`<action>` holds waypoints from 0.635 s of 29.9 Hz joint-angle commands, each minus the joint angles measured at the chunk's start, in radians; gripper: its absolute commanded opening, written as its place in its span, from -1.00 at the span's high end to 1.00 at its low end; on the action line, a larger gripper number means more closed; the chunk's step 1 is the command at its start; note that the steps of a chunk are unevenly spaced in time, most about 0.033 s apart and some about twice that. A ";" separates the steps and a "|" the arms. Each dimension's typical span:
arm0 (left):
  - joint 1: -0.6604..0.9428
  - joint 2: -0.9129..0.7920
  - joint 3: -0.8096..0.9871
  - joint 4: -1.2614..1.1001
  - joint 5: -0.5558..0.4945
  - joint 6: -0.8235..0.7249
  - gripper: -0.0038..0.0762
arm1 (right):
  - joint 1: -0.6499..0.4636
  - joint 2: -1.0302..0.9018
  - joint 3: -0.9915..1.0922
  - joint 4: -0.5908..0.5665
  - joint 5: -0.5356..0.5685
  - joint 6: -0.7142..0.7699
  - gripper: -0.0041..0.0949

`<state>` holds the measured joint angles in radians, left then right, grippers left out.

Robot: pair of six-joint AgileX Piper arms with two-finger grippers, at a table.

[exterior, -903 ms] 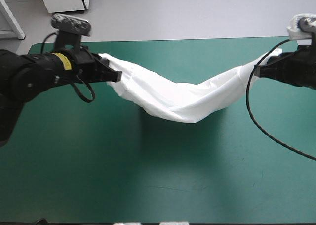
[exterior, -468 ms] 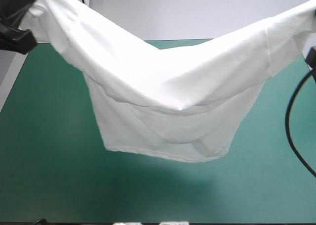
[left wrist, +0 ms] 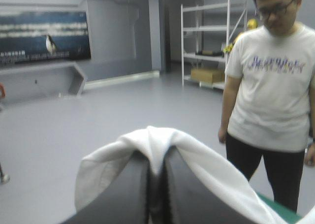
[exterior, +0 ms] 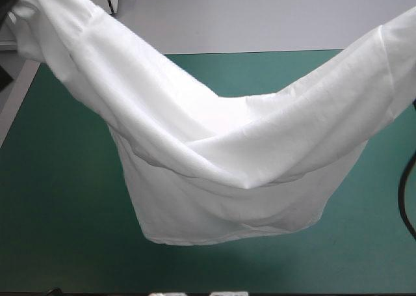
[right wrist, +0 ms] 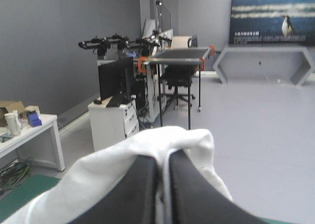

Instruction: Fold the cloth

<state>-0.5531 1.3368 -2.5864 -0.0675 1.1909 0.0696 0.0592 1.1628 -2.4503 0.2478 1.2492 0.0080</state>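
t-shirt (exterior: 227, 153) is up off the teal-green surface (exterior: 58, 231), slung btwn my two arms like a hammock. one end is high at the far left corner, the other high at the right edge. middle sags low and the hem hangs loose over the near part of the surface. left jaws all but closed, black fingers (left wrist: 129, 194) pinching a fold of white cloth that bunches over the tips. right jaws same: fingers (right wrist: 192, 189) nipped on a fold, cloth draped round both.
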 commanded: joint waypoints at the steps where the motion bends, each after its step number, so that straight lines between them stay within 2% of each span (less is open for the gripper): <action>1: 0.000 0.020 0.056 0.059 0.084 -0.033 0.93 | -0.003 0.025 0.087 -0.004 -0.001 0.030 0.95; 6: 0.000 0.030 0.314 0.195 0.087 -0.090 0.93 | -0.003 0.024 0.410 0.008 -0.004 0.041 0.95; 8: 0.000 0.046 0.462 0.247 0.060 -0.106 0.93 | -0.003 0.029 0.571 0.024 -0.065 0.021 0.95; 13: 0.020 0.118 0.751 0.331 -0.176 -0.171 0.93 | -0.003 0.089 0.871 0.077 -0.317 -0.041 0.95; 14: 0.042 0.156 0.778 0.304 -0.221 -0.180 0.93 | -0.003 0.116 0.905 0.084 -0.355 -0.055 0.95; 19: 0.187 0.353 0.775 0.131 -0.313 -0.157 0.93 | -0.003 0.288 0.936 0.079 -0.454 -0.073 0.95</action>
<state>-0.4285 1.6487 -1.7825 0.1232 1.0051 -0.0896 0.0592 1.4015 -1.4961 0.3055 0.9286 -0.0422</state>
